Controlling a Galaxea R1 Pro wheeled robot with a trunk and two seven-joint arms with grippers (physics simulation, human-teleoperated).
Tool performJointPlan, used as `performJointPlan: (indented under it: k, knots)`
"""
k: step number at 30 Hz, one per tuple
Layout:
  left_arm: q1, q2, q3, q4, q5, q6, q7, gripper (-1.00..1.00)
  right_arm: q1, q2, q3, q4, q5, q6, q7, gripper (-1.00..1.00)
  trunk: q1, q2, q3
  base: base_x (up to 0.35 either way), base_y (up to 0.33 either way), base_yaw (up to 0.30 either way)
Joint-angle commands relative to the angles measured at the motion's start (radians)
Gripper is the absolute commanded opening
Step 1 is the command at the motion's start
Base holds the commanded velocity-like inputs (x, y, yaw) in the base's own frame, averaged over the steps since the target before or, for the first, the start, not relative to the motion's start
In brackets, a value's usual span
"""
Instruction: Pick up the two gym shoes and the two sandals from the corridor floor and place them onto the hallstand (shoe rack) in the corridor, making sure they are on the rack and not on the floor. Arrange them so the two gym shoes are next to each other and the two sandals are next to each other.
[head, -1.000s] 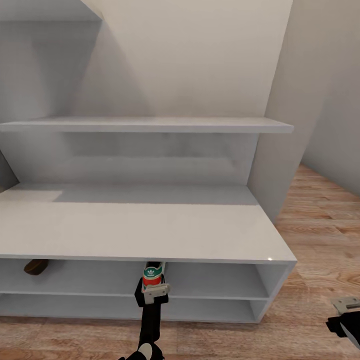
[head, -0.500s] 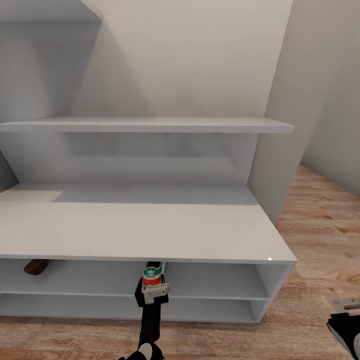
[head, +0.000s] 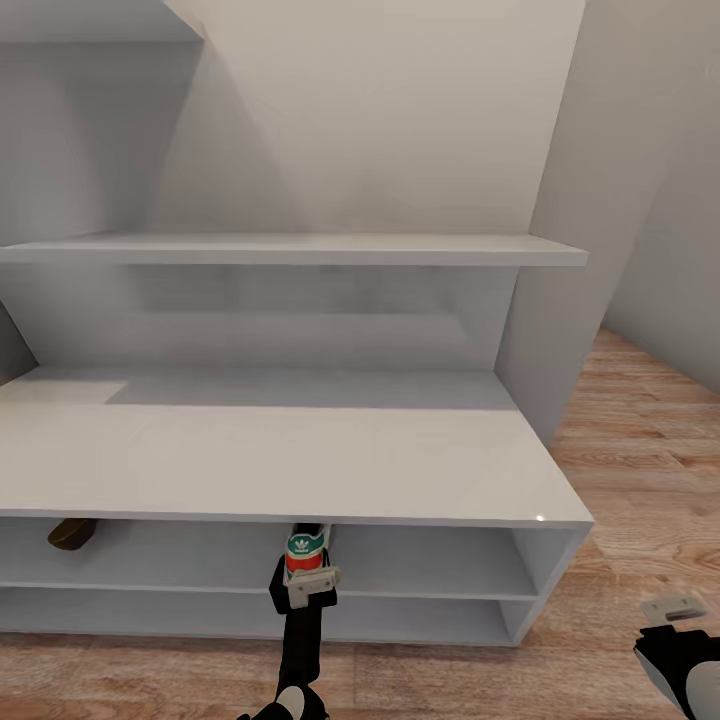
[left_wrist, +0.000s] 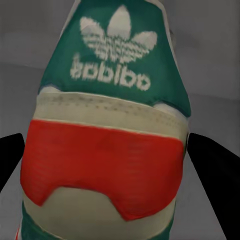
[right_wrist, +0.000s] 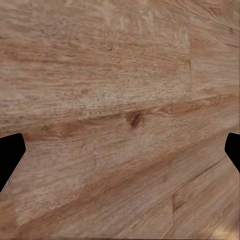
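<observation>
A gym shoe (head: 305, 545) stands on the upper of the two low shelves of the hallstand (head: 300, 455), its teal and red heel (left_wrist: 107, 130) facing me. My left gripper (head: 306, 562) reaches into that shelf, and its dark fingers (left_wrist: 212, 170) press both sides of the heel. A brown sandal (head: 72, 532) lies on the same shelf far to the left, mostly hidden under the broad top. At the lower right, my right gripper (head: 682, 648) hangs open over the corridor floor (right_wrist: 120, 100), nothing between its fingers (right_wrist: 10, 155).
The hallstand's broad top and the wall shelf (head: 300, 248) above it carry nothing. A pale wall (head: 600, 200) closes in on the right of the unit. Wood planks (head: 640, 470) stretch to the right of the rack and along its front.
The right gripper has shifted slightly left in the head view. The left gripper and the gym shoe have not moved.
</observation>
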Motion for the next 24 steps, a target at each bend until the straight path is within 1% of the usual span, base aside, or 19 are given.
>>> performJointPlan:
  k: [1,5,8,24]
  knots:
    - [0.0,0.0,0.0,0.0,0.0,0.0,-0.001,-1.0,0.0,0.0,0.0,0.0,0.0,0.0,0.0,1.0,0.0,0.0,0.0,0.008,0.0,0.0]
    - [0.0,0.0,0.0,0.0,0.0,0.001,0.0,-1.0,0.0,0.015,0.0,0.0,0.0,0.017,-0.002,1.0,0.0,0.0,0.0,0.06,0.0,0.0]
    - [0.0,0.0,0.0,0.0,0.0,0.001,-0.001,-1.0,0.0,0.02,0.0,0.001,0.0,0.023,-0.003,1.0,0.0,0.0,0.0,0.078,0.0,0.0]
    - [0.0,0.0,0.0,0.0,0.0,0.001,-0.001,-1.0,0.0,0.029,0.001,0.001,0.0,0.03,-0.01,1.0,0.0,0.0,0.0,0.017,0.0,0.0]
